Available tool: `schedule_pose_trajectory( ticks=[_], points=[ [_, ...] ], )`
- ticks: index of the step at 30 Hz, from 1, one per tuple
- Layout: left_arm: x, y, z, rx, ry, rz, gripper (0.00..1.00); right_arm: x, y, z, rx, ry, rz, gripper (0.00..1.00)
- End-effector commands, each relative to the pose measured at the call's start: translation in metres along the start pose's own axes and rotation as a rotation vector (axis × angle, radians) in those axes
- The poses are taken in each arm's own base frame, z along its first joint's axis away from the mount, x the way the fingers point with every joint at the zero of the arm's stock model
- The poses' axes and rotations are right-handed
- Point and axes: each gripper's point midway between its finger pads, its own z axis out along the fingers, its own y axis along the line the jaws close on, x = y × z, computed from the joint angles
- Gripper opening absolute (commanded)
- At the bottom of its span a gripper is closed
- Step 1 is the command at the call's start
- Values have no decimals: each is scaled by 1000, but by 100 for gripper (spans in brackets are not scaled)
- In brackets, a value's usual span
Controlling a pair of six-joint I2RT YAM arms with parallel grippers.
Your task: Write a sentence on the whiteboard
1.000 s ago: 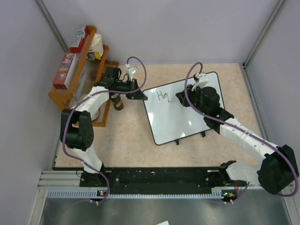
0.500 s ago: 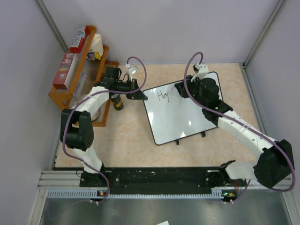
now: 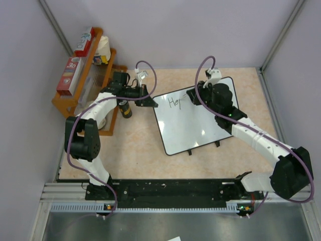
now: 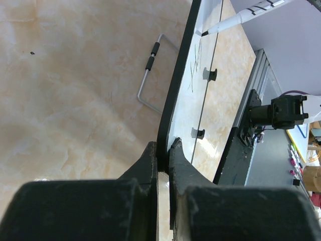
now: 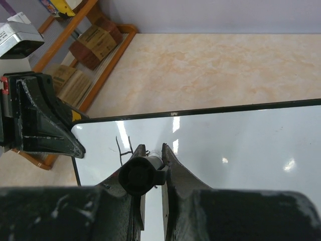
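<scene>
The whiteboard (image 3: 193, 123) lies tilted on the table, with dark handwriting (image 3: 174, 102) near its far left corner. My left gripper (image 3: 150, 102) is shut on the board's left rim (image 4: 173, 108), pinching the black edge. My right gripper (image 3: 192, 95) is shut on a marker (image 5: 141, 173) whose tip sits by the writing (image 5: 122, 145). In the left wrist view the marker (image 4: 235, 21) touches the board near the strokes (image 4: 195, 65). The marker's tip is hidden behind its black end cap in the right wrist view.
A wooden shelf (image 3: 83, 85) with boxes and a paper roll stands at the far left. A dark small bottle (image 3: 124, 109) stands beside it. A wire stand (image 4: 150, 70) lies on the table under the board's edge. Grey walls enclose the table.
My right gripper has moved the marker slightly up and toward the far side of the board, and the writing looks about the same. My left arm has not moved.
</scene>
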Motion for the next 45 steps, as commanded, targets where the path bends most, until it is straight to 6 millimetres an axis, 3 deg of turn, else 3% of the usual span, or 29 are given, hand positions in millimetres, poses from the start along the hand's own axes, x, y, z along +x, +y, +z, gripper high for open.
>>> schedule_pose_trajectory(
  ticks=[1,10,20,29,38,45],
  points=[
    [34,33,16,-164,101,148,0,-14,-14,2,50,-45,-5,0],
    [35,35,16,-166,105,145,0,-8,-27,-2,81,-32,1,0],
    [36,34,16,-166,107,149,0,15,-26,-9,49,18,4,0],
    [37,34,18,-166,110,147,0,19,-15,-9,-14,27,30,0],
    [37,34,17,-168,111,146,0,11,-8,-8,-41,10,46,0],
    [36,32,17,-168,109,149,0,-11,2,-21,-77,-64,70,0]
  ],
)
